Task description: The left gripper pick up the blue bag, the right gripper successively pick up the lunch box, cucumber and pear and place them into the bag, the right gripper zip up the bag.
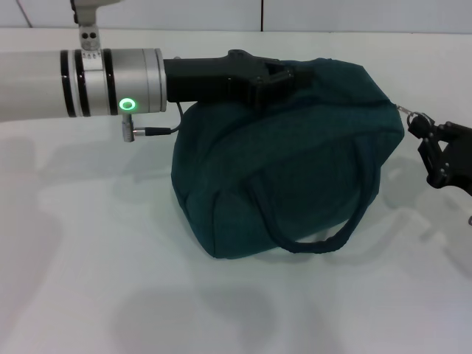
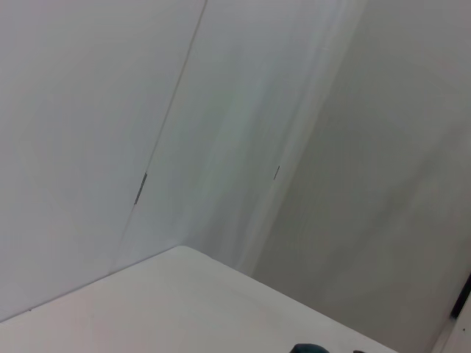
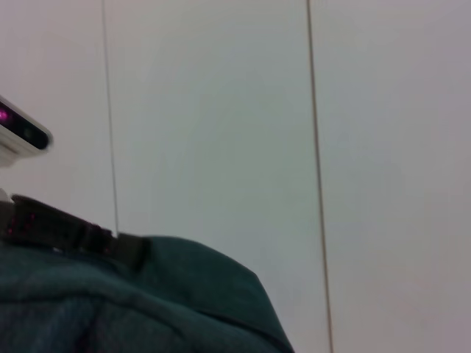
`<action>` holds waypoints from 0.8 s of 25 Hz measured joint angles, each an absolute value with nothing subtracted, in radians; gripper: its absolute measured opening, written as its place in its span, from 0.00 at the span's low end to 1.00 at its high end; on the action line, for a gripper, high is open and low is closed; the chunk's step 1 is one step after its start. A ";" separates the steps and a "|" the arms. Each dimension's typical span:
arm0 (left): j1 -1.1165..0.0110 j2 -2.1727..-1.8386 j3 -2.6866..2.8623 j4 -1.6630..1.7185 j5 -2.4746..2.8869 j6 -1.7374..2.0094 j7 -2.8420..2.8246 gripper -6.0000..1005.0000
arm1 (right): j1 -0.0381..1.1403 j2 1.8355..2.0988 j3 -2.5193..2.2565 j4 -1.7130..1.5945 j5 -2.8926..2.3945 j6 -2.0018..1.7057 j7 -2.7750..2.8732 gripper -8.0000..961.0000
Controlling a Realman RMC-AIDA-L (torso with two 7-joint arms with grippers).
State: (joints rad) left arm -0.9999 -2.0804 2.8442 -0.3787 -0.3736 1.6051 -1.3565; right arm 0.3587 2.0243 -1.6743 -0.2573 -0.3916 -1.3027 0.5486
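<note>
The blue bag [image 1: 295, 162] stands on the white table with its top closed and one loop handle [image 1: 324, 236] hanging down its front. My left gripper [image 1: 276, 77] reaches in from the left on its silver green-lit wrist [image 1: 127, 105] and is shut on the fabric at the bag's top. My right gripper [image 1: 422, 127] is at the bag's right end, shut on the metal zipper pull [image 1: 413, 116], which sticks out tautly from the bag. The bag also shows in the right wrist view [image 3: 147, 301], with the left gripper [image 3: 66, 228] on it. The lunch box, cucumber and pear are out of view.
The white table [image 1: 110, 280] stretches around the bag, with a white panelled wall [image 1: 332, 15] behind it. The left wrist view shows the wall, a table corner [image 2: 184, 294] and a sliver of the bag [image 2: 309, 348].
</note>
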 joint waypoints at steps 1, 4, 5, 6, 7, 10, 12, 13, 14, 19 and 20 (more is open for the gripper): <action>-1.000 -2.080 2.844 -0.379 -0.375 1.605 -1.357 0.06 | 0.362 2.024 -1.673 -0.250 -0.392 -1.293 0.555 0.02; -1.000 -2.080 2.844 -0.379 -0.375 1.605 -1.358 0.06 | 0.367 2.023 -1.672 -0.247 -0.391 -1.258 0.570 0.02; -1.000 -2.080 2.844 -0.379 -0.375 1.605 -1.358 0.06 | 0.369 2.023 -1.672 -0.247 -0.391 -1.242 0.575 0.02; -1.000 -2.080 2.844 -0.379 -0.375 1.605 -1.358 0.07 | 0.371 2.022 -1.672 -0.246 -0.391 -1.231 0.577 0.02; -1.000 -2.080 2.844 -0.379 -0.376 1.606 -1.358 0.07 | 0.372 2.022 -1.672 -0.246 -0.391 -1.219 0.579 0.02; -1.000 -2.079 2.844 -0.379 -0.381 1.606 -1.357 0.09 | 0.375 2.022 -1.676 -0.246 -0.391 -1.201 0.585 0.02; -1.000 -2.079 2.844 -0.379 -0.389 1.606 -1.357 0.10 | 0.376 2.022 -1.677 -0.250 -0.391 -1.201 0.592 0.02; -0.999 -2.079 2.844 -0.379 -0.395 1.606 -1.357 0.11 | 0.376 2.021 -1.677 -0.253 -0.391 -1.202 0.598 0.02; -0.999 -2.080 2.844 -0.378 -0.401 1.606 -1.356 0.11 | 0.376 2.021 -1.677 -0.255 -0.392 -1.208 0.603 0.02; -0.991 -2.082 2.844 -0.356 -0.412 1.606 -1.355 0.14 | 0.376 2.014 -1.678 -0.254 -0.400 -1.263 0.613 0.02; -0.987 -2.082 2.843 -0.355 -0.416 1.606 -1.355 0.14 | 0.376 2.014 -1.676 -0.254 -0.400 -1.272 0.617 0.02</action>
State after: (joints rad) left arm -0.9871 -2.0816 2.8434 -0.3555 -0.4162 1.6056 -1.3546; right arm 0.3758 2.0135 -1.6759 -0.2536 -0.3995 -1.2717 0.6166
